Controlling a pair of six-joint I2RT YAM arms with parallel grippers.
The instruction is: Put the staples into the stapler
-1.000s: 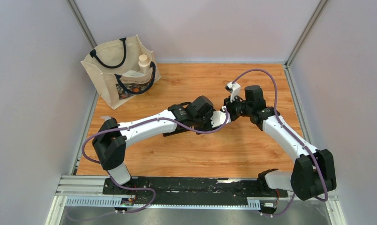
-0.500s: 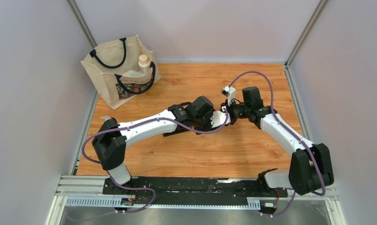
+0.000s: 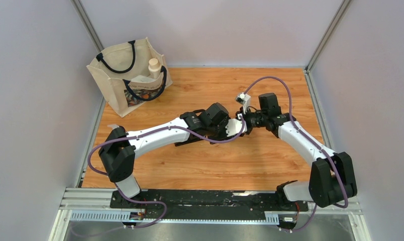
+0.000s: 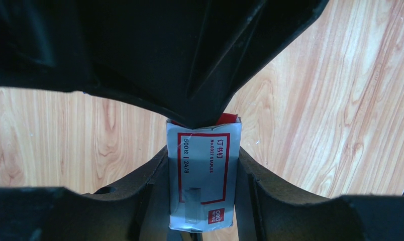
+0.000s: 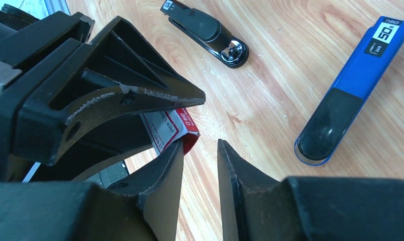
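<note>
The right end effector (image 5: pixel 200 165) has been advanced, slightly open, toward the staples (image 4: pixel 204 173), gripped by the left end effector (image 4: pixel 202 201), seemingly to open them.

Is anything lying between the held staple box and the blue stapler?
Nothing visible. The left gripper holds the staples, and bare table separates them from the stapler. The black stapler lies off to the side.

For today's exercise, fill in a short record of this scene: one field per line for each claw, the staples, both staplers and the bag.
Left claw: shut on the staples box, held above the table
Right claw: open, fingertips beside the box's red end
Blue stapler: flat on the wooden table, closed, untouched
Black stapler: flat on the table, apart from the blue one
Tote bag: far left corner
</note>
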